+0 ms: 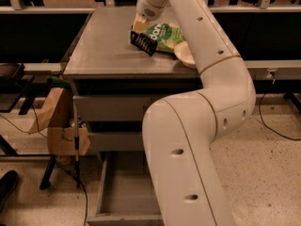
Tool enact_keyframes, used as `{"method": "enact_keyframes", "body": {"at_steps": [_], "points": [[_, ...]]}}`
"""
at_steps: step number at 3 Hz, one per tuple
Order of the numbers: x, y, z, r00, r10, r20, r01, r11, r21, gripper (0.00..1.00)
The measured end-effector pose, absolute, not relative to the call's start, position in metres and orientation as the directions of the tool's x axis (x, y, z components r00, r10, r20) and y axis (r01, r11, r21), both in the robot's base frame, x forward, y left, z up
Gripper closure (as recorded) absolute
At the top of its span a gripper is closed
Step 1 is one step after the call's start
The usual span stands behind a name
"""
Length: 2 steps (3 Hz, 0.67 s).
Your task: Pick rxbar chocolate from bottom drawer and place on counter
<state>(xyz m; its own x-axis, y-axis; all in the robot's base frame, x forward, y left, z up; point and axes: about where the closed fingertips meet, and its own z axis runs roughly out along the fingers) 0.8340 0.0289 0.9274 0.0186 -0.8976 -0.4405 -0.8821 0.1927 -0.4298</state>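
We see the gripper (138, 28) over the far part of the counter (101, 48), at the end of the big white arm (188, 140) that bends up from the foreground and fills much of the view. Its jaws are opening to let go of the upper end of the bar (142, 42), which hangs tilted below them, dark wrapper with white lettering facing us. The bar's lower corner comes down close to the counter; we cannot tell whether it touches. Just behind the bar and to its right lies a green bag (165, 36), flat on the counter, and the bar overlaps its left edge from our angle. A pale dish (184, 54) sits beside the bag, partly hidden by the arm. Below, the drawer (123, 194) stands pulled out at floor level, its flat grey inside showing. We also see a brown paper bag (54, 109) to the left of the cabinet.
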Motion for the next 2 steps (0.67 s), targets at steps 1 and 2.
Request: {"method": "enact_keyframes", "body": {"at_steps": [1,2], "points": [[0.8338,0.0283,0.9272,0.020,-0.894,-0.448,-0.883,0.194,-0.427,0.16],[0.8338,0.0283,0.9271,0.020,-0.894,-0.448,-0.883,0.194,-0.426,0.00]]}}
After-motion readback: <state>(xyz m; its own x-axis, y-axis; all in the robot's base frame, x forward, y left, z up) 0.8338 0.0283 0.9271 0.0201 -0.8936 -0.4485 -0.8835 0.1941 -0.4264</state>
